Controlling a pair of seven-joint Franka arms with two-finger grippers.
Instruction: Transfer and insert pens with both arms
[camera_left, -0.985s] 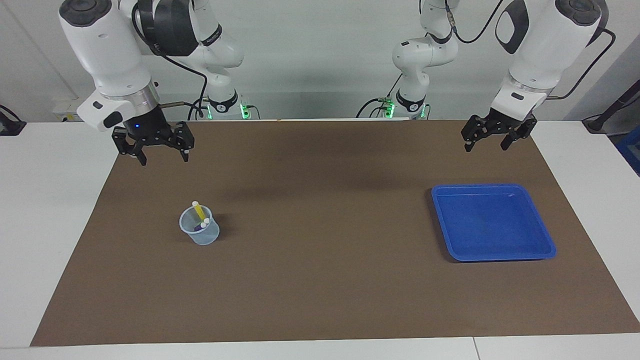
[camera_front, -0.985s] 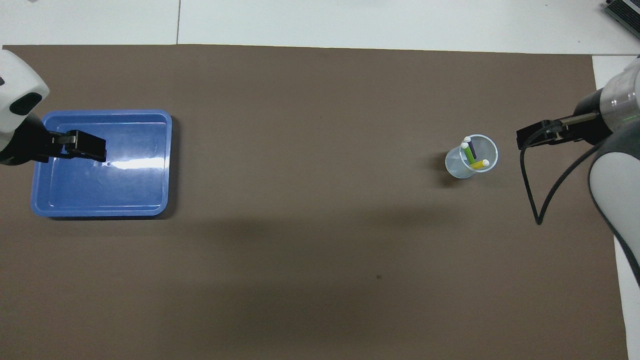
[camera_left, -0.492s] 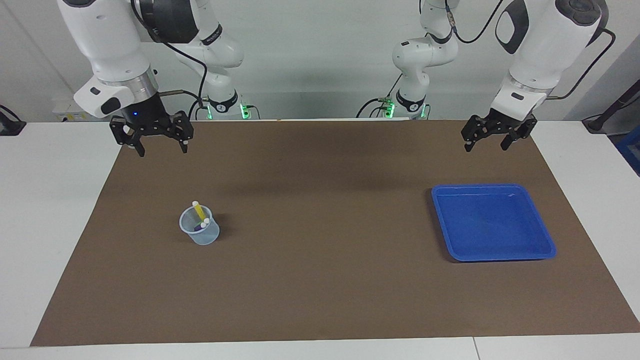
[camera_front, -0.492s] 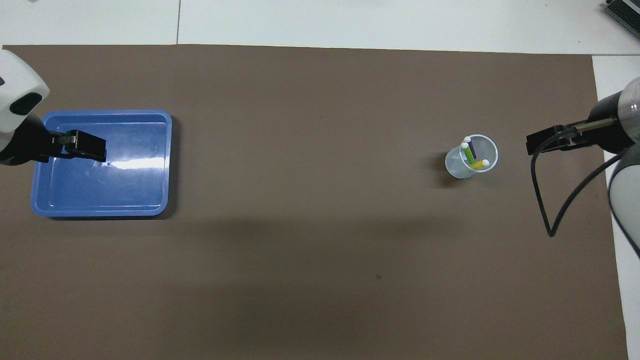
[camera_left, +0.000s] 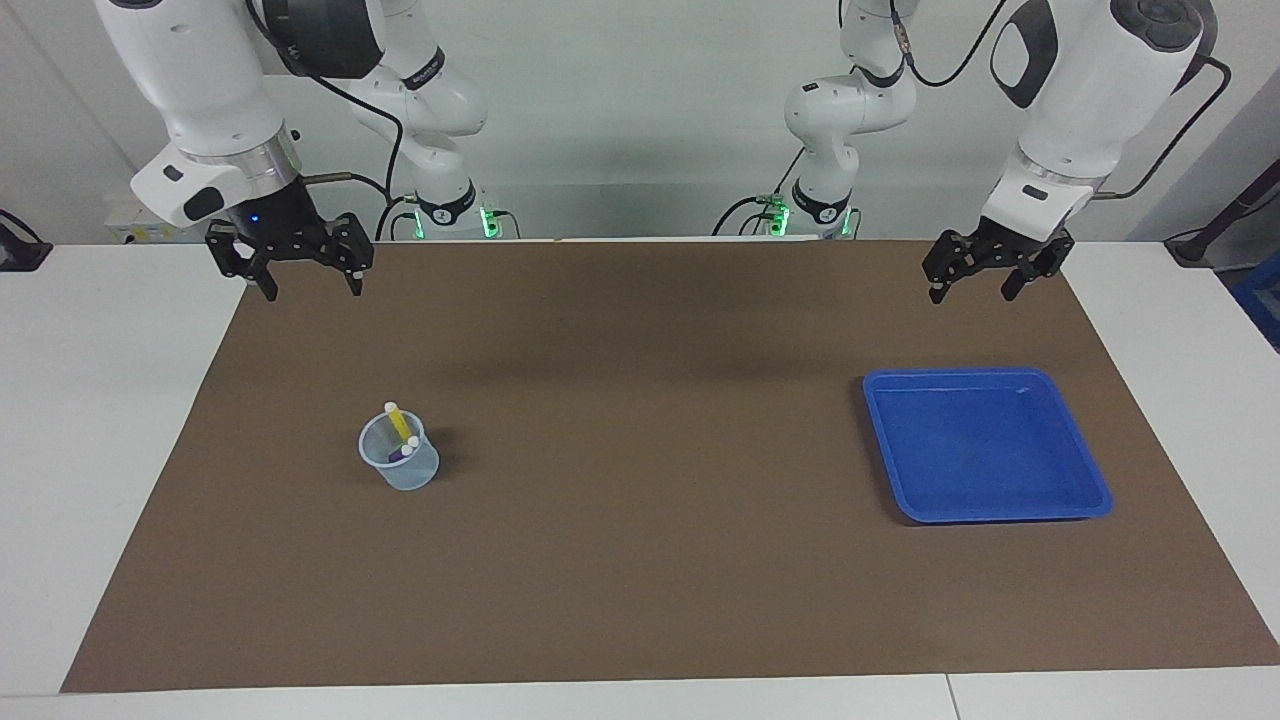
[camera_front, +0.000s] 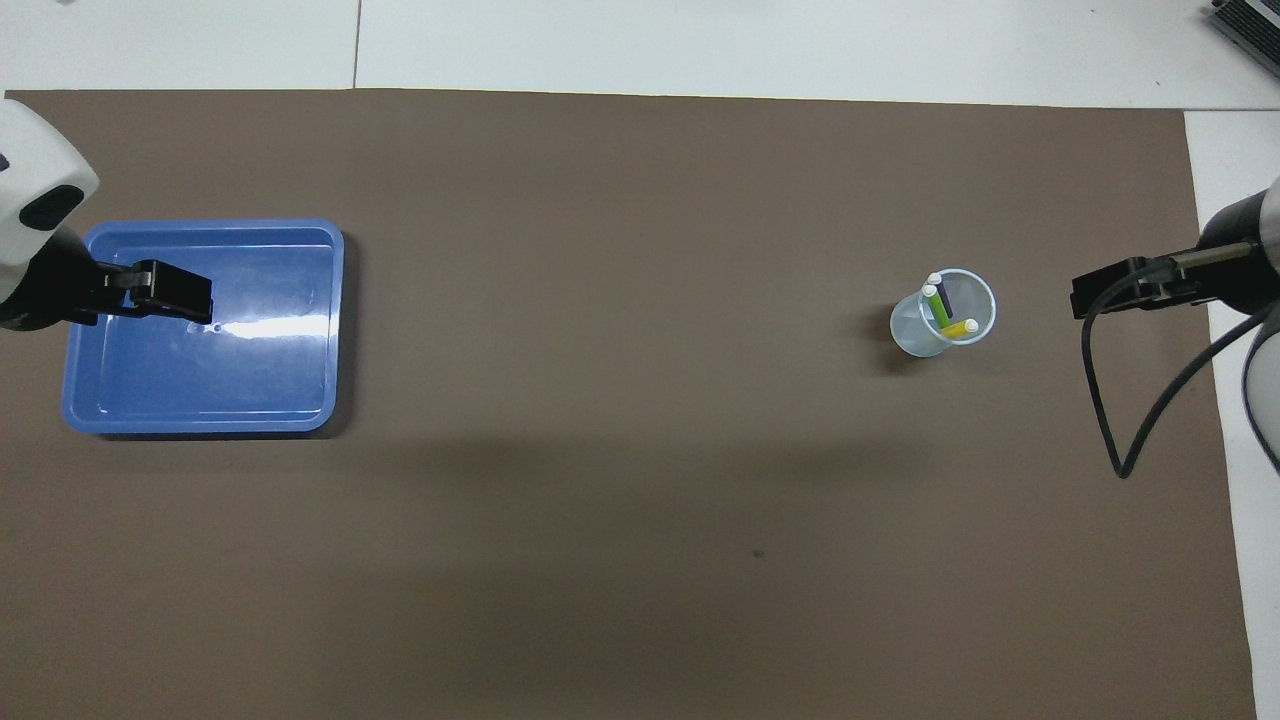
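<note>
Standing toward the right arm's end of the worktop (camera_left: 640, 600), a clear cup (camera_left: 400, 455) holds the pens (camera_left: 402, 435); facing view shows the yellow one leaning out, the other two largely hidden by the cup wall. A blue tray (camera_left: 985, 445) toward the left arm's end holds nothing. The right tool (camera_left: 307, 285) and left tool (camera_left: 970, 285) hang raised with fingers spread, gripping nothing.

Overhead view shows purple, green and yellow pens (camera_front: 942, 305) in the cup (camera_front: 940, 312). The left tool (camera_front: 175, 290) overlaps the tray (camera_front: 200, 330); the right tool (camera_front: 1110, 295) is partly cut off.
</note>
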